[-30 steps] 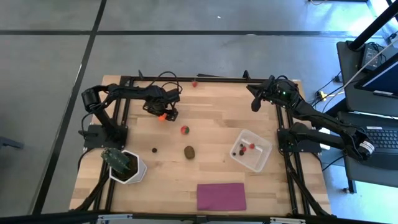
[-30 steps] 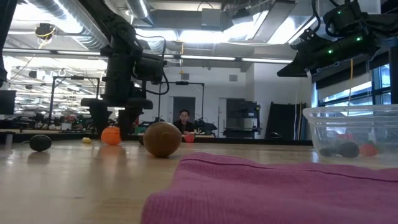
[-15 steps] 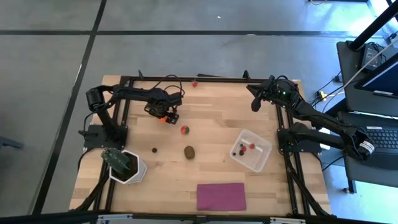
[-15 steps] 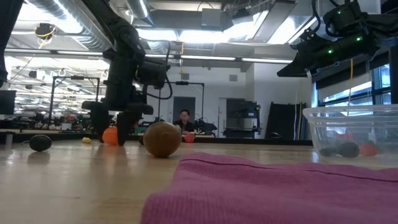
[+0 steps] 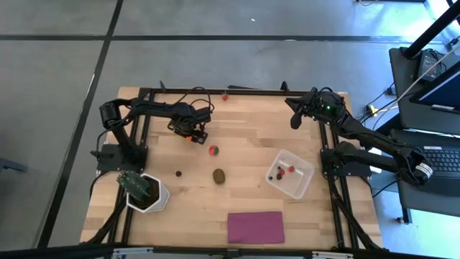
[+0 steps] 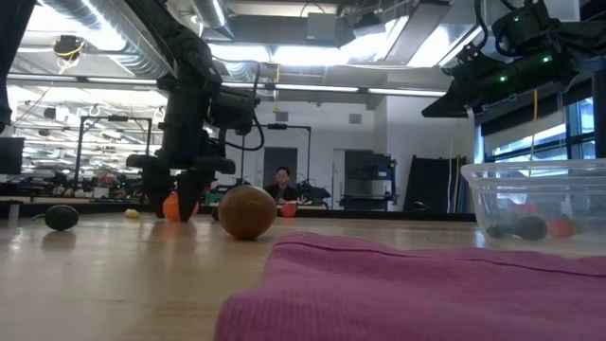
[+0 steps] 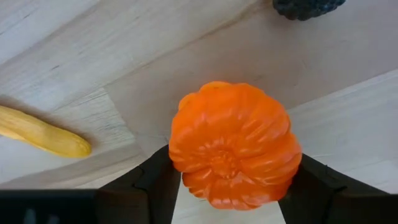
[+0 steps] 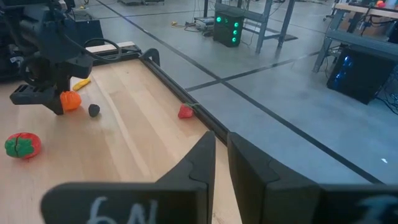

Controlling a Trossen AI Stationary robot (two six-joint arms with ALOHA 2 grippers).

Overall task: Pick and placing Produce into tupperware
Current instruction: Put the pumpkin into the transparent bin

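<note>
High view: left claw down on the bench, the orange ball between its fingers; red-and-green piece just beside it, brown oval farther off, tupperware well apart — a long carry, I judge.
Low view: fingers straddle the ball, which sits on the wood, not lifted; brown oval nearer the camera.
Left wrist view: both fingers straddle the ball's flanks — not yet closed on it, apparently to pinch before lifting; yellow bit and a dark berry beyond.
Right wrist view: right claw clenched, empty, parked high at the bench edge, clear of the work; a small red piece lies ahead by the rail.
</note>
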